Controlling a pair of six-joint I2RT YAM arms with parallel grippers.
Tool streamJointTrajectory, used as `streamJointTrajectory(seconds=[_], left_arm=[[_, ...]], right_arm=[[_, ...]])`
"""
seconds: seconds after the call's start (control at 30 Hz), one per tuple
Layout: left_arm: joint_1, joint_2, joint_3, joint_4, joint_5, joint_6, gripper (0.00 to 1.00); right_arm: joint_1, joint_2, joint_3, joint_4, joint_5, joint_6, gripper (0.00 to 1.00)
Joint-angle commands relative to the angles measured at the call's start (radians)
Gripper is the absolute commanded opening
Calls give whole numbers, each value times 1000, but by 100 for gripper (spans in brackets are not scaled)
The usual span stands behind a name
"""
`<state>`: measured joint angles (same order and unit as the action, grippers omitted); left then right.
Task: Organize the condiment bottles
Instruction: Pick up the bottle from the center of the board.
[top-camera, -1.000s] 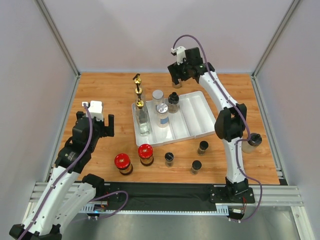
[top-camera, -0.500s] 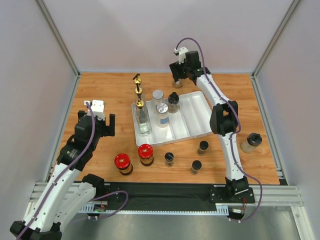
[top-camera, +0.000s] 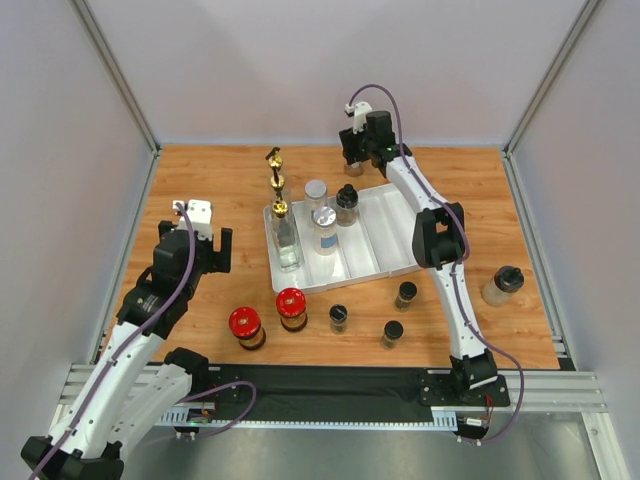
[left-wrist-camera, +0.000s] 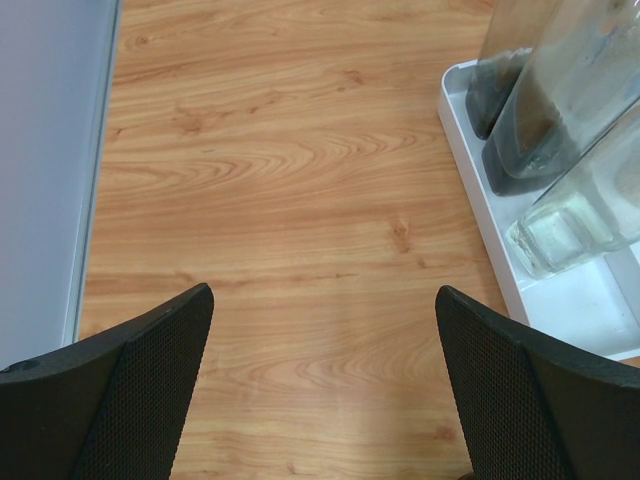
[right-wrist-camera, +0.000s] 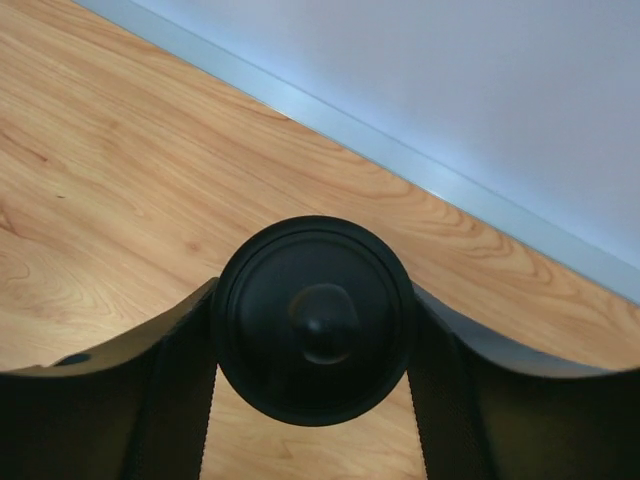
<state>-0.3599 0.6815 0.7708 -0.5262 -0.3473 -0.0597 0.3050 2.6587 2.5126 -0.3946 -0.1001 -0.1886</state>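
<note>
Overhead has the right gripper (top-camera: 352, 160) at the desk's (top-camera: 200, 180) far edge, just beyond the white tray (top-camera: 392, 232). What it's on is hidden under the wrist there.

The right wrist view fills that in. A black-capped jar (right-wrist-camera: 314, 320) stands upright dead centre, jaws pressed to both sides of it with no gap showing. The cap masks the jar body and the fingertips. The wall strip runs close behind, so that side is tight.

Left gripper (top-camera: 213, 250): jaws wide apart, nothing between them, over a broad strip of bare wood between the desk's left edge and the tray.

The left wrist view catches only the bases of the gold-spouted bottles (left-wrist-camera: 570, 215) in the tray's left compartment, tops cut off. Overhead shows them in a row. Two silver-lidded jars (top-camera: 320, 205) and a dark-capped bottle (top-camera: 346, 200) sit one compartment over.

Toward the near edge stand two red-lidded jars (top-camera: 268, 312) and three small black-capped jars (top-camera: 339, 316), all apart from each other.

A capped bottle (top-camera: 503, 283) sits near the right edge, just beside the right arm. Can't tell if it's upright or tilted.
</note>
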Motion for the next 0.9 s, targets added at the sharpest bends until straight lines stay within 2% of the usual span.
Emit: streamJointTrajectory(seconds=[0.0,0.07,0.1,0.2,0.23,0.53,0.73,0.87], left_arm=[[-4,3,-5,37,-16,26,100],[-4,4,-5,37,-18,26,100],[-4,3,-5,35,-18,26,100],[-4,3,-7,37,-19,26,100],[-4,3,-7,37,-19,26,100],[-4,-10,-7,40,4,24,100],[-4,-25,-7,43,16,21,100],[-4,-31,-2,40,22,21,100]], right_arm=[[-6,10,61,73,-35,6,61],[-6,4,64,68,-39,5,43],[-7,0,60,68,-47,-2,30],[-12,-40,58,57,-47,-14,14],[-17,-52,57,54,-47,-17,11],[-82,-273,-60,22,-88,-34,7],[-127,-480,-289,16,-151,-49,7],[-132,-649,-527,49,-222,-77,8]])
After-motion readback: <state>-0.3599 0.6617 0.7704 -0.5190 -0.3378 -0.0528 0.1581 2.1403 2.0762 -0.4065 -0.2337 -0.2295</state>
